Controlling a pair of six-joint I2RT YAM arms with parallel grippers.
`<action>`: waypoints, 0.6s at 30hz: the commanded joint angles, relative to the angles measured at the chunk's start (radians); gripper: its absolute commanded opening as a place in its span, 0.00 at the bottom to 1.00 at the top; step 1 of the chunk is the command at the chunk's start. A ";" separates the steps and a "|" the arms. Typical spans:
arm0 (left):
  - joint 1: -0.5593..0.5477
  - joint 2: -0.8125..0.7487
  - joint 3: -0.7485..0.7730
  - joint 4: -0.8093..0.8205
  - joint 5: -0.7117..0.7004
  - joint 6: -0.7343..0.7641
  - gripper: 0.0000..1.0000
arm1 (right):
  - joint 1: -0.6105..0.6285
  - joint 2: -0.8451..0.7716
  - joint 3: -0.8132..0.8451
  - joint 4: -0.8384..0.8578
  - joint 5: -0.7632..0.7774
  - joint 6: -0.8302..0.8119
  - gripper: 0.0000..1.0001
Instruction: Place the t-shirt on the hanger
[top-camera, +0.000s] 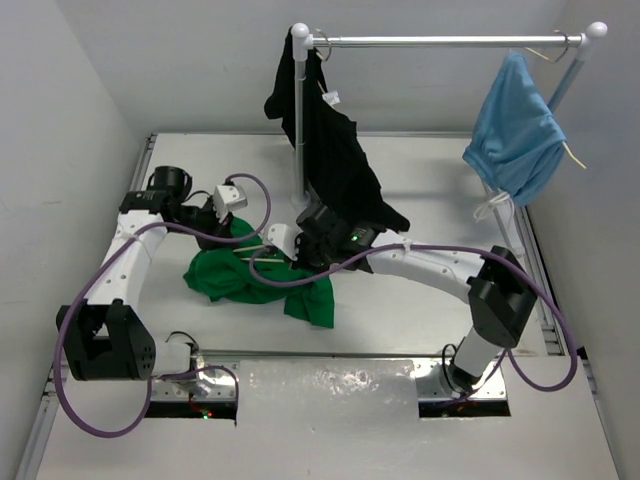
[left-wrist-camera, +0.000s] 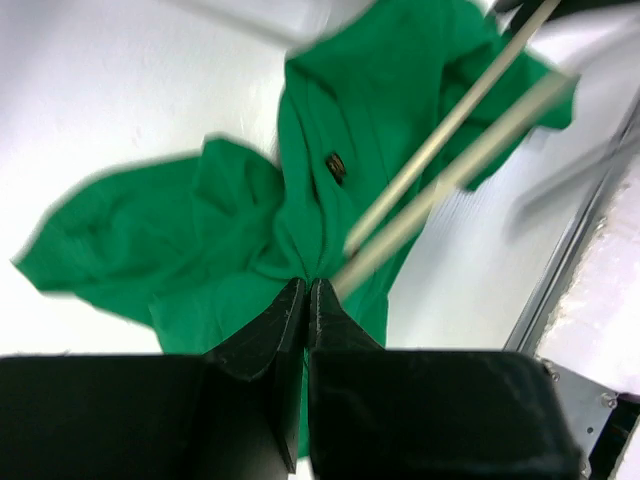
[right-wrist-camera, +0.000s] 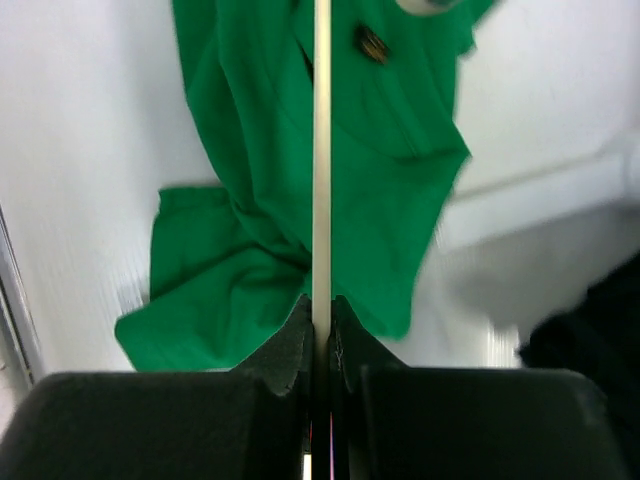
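The right tool (right-wrist-camera: 321, 312) is closed narrowly around one thin bar of the cream-white triangular hanger (right-wrist-camera: 321, 150). The bar runs straight out from its fingertips over the bright green cloth t-shirt (right-wrist-camera: 260, 200). The left tool (left-wrist-camera: 306, 292) has its fingers pressed together, pinching a gathered fold of the t-shirt just beside the hanger's bars. The t-shirt lies crumpled on the white counter (top-camera: 420, 310), between the two arms. Behind the t-shirt, a black garment (top-camera: 335, 150) hangs from a silver metal rail (top-camera: 440, 42). A light-blue garment (top-camera: 515, 135) hangs well apart from the t-shirt, behind and to its right.
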 joint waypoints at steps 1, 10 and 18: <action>-0.015 -0.039 0.093 -0.022 0.151 0.049 0.00 | 0.041 0.033 0.015 0.104 -0.038 -0.081 0.00; -0.098 -0.042 0.173 -0.195 0.272 0.184 0.00 | 0.041 0.032 -0.031 0.326 -0.144 -0.058 0.00; -0.106 -0.040 0.101 -0.186 0.199 0.183 0.09 | 0.038 0.045 -0.158 0.572 -0.059 0.017 0.00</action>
